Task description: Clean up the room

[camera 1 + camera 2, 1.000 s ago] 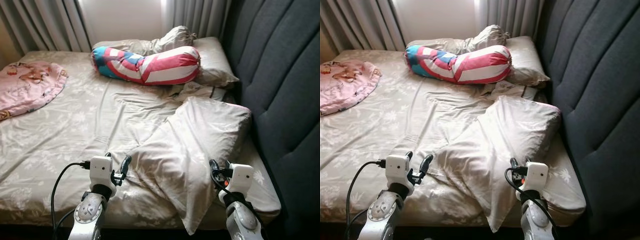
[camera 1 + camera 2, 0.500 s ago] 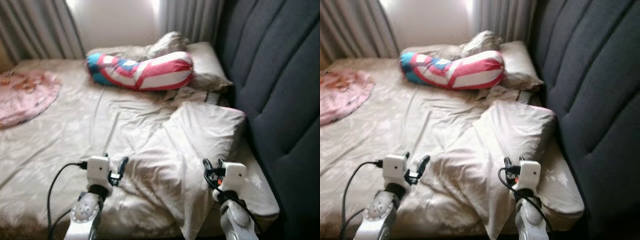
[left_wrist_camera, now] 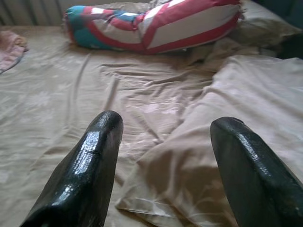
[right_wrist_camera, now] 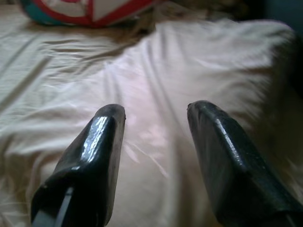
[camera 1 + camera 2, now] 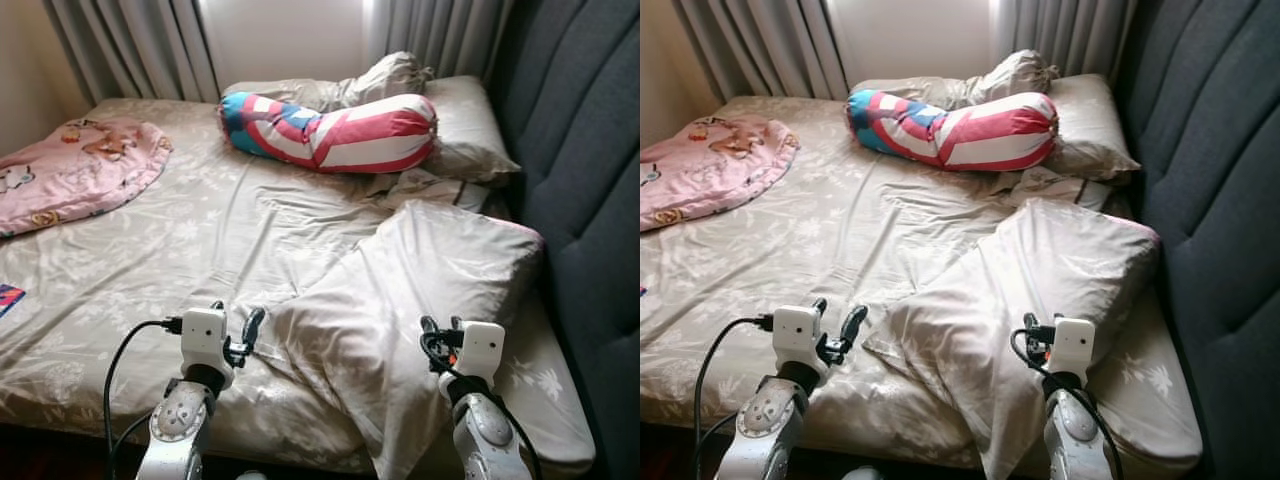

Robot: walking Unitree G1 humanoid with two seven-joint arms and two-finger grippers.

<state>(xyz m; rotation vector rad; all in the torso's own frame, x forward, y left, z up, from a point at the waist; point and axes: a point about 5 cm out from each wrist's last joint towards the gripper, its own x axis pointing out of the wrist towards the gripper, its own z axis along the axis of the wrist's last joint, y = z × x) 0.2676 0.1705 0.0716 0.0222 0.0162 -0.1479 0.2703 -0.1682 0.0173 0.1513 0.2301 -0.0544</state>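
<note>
Currently the robot stands at the near edge of the bed, both arms raised over the mattress. The beige pillow lies crooked across the near corner by the dark headboard, one end drooping over the near edge; judged out of place, so likely the item to straighten. Left gripper hovers just beside the pillow's near-left corner, fingers apart, nothing held; the left wrist view looks straight along the pillow's edge. Right gripper sits over the pillow's lower half, fingers likewise apart and empty, pillow cloth directly beneath them. The two grippers flank the pillow, which reads as a set-up for a two-handed lift. A striped bolster rests against the far pillows near the far headboard corner; a pink blanket lies crumpled at the far left edge, well apart from the arms. Versus one second ago: the whole view has swung left, revealing more blanket, some bare wall at the left and a small dark item at the left edge. Camera motion, not object motion. Arms and pillow hold the same relation.
</note>
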